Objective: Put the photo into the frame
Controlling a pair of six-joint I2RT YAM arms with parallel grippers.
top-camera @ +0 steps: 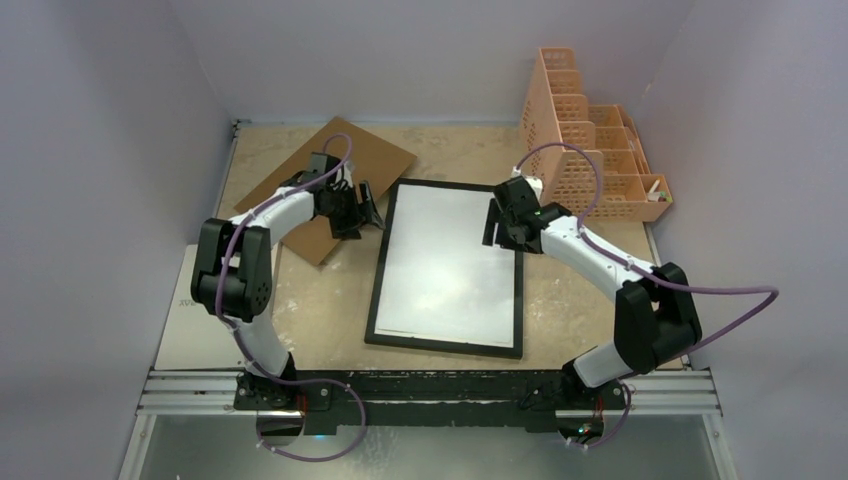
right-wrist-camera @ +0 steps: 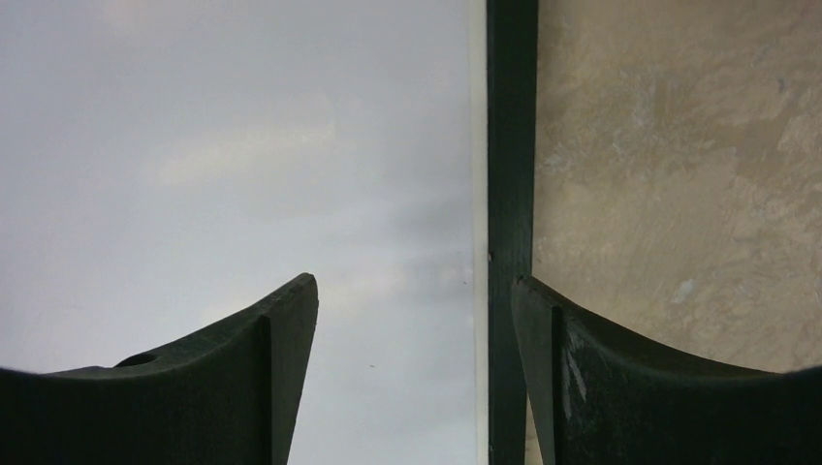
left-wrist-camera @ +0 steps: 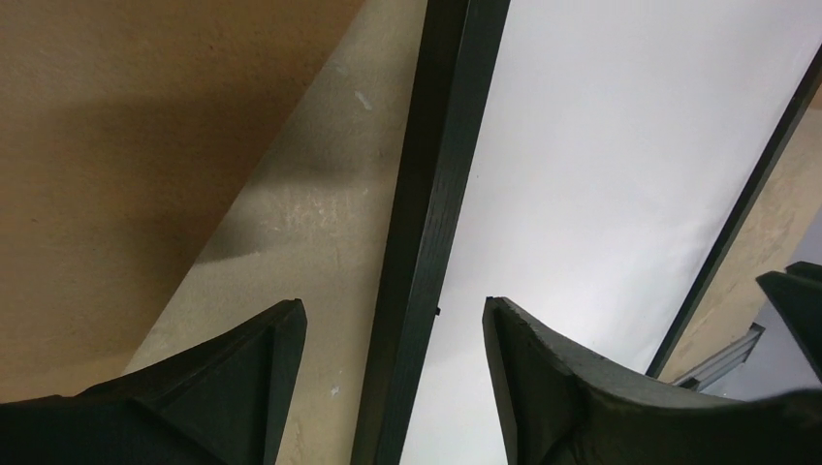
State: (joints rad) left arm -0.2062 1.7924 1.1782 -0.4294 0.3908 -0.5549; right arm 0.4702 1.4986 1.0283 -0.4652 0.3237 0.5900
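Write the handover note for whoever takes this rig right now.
Left gripper: open, astride the frame at its left rail, holding nothing.
Right gripper: open, astride the right rail, holding nothing.
The frame lies flat mid-table. A plain white sheet fills it, probably the photo face down; no print shows.
The brown backing board lies rear left, outside the frame.
Done: sheet appears seated.
To do: confirm that, then fit the board.

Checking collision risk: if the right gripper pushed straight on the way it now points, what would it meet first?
Probably the thin black rectangular frame: its right rail lies under the gap between the open fingers of the right gripper, though the height above it is unclear.
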